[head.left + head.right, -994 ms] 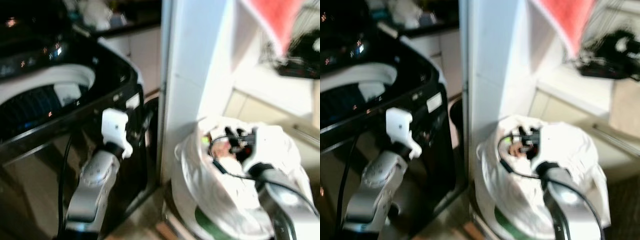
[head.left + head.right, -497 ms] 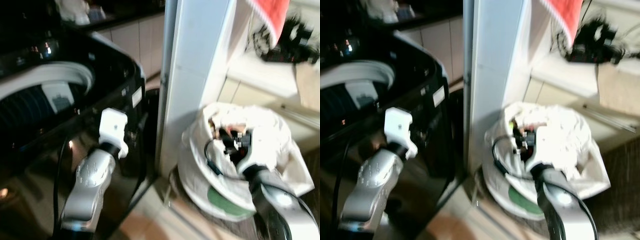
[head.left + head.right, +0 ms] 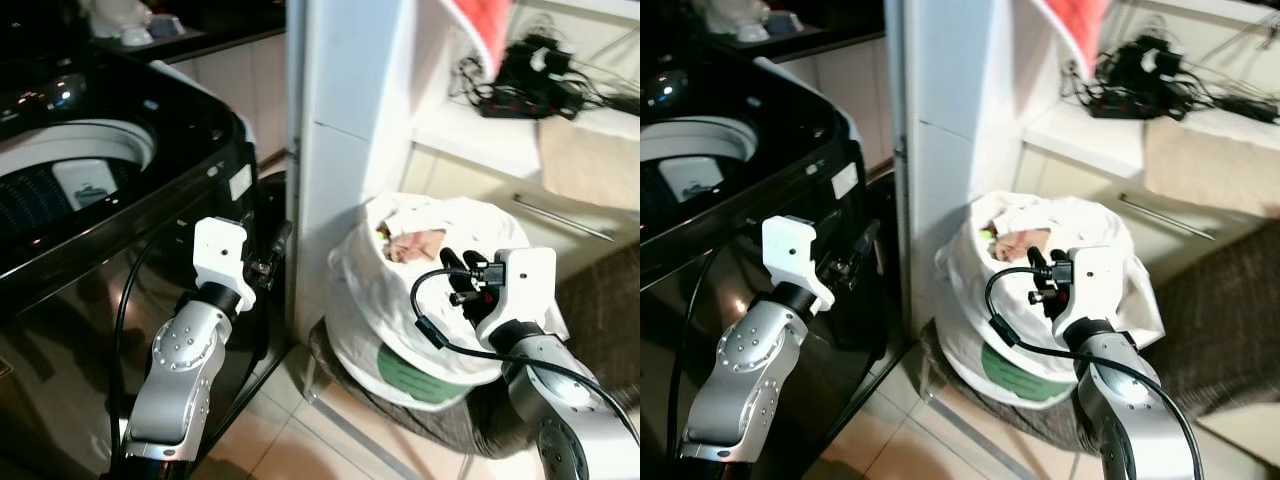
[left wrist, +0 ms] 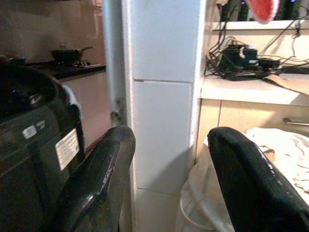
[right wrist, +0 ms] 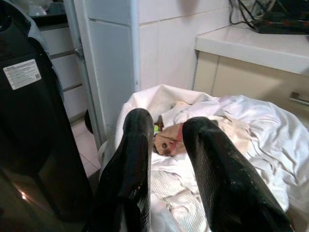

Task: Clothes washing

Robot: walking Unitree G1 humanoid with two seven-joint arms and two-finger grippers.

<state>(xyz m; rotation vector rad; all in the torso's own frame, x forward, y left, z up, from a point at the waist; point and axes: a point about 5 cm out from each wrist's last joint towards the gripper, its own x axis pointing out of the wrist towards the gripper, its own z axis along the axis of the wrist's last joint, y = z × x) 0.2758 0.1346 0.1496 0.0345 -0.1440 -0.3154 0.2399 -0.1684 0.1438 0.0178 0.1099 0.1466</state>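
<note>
just beyond right pincer (image 5: pixel 166 159), laundry bag (image 5: pixel 251 130)

White tiled pillar (image 3: pixel 350 120), pale floor tiles (image 3: pixel 300 440), beige counter (image 3: pixel 1110 130) — tangled black cables (image 3: pixel 1150 80), red cloth (image 3: pixel 485 25) hanging above.

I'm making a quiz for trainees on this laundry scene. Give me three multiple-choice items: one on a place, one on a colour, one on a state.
1. Where is the laundry bag?
A. inside the washer
B. on the floor by the white pillar
C. on the shelf

2. What colour is the washer?
A. black
B. white
C. red

3. How is the right gripper?
A. shut on a cloth
B. open and holding nothing
C. shut and holding nothing

Answers:
1. B, the bag sits low beside the pillar, right of the washer.
2. A, its body is glossy black, with a white ring round the drum.
3. B, the right wrist view shows a gap between its fingers, with nothing in it, above the clothes in the bag.
</note>
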